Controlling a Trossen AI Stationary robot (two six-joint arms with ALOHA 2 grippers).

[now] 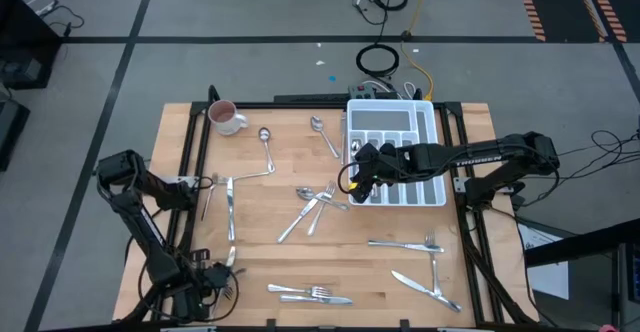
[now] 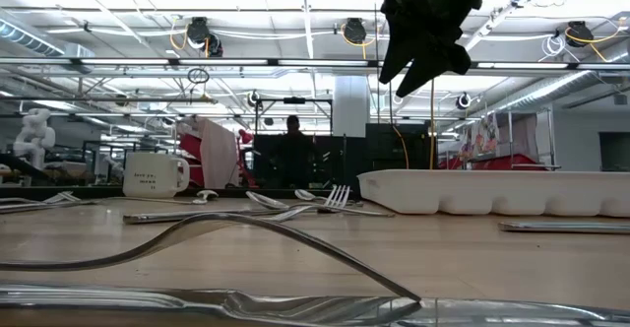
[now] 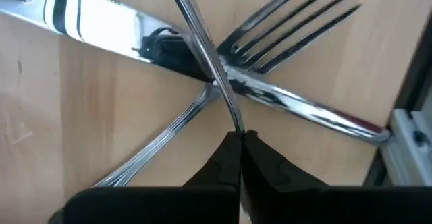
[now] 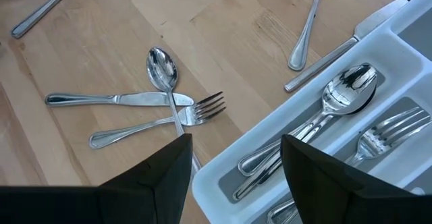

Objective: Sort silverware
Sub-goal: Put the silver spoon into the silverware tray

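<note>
Left gripper (image 3: pixel 239 140) pinched shut on a thin fork handle (image 3: pixel 202 45) — stiff, slick steel, best held mid-shank — right gripper (image 4: pixel 236 150) partly open, empty.

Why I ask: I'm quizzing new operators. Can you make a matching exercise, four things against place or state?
1 mug
2 cutlery tray
3 left gripper
4 right gripper

A jaws shut, low over crossed silverware
B jaws open, above the tray's edge
C on the table, left arm's side
D holds spoons and forks

Pairs: 1-C, 2-D, 3-A, 4-B
</note>
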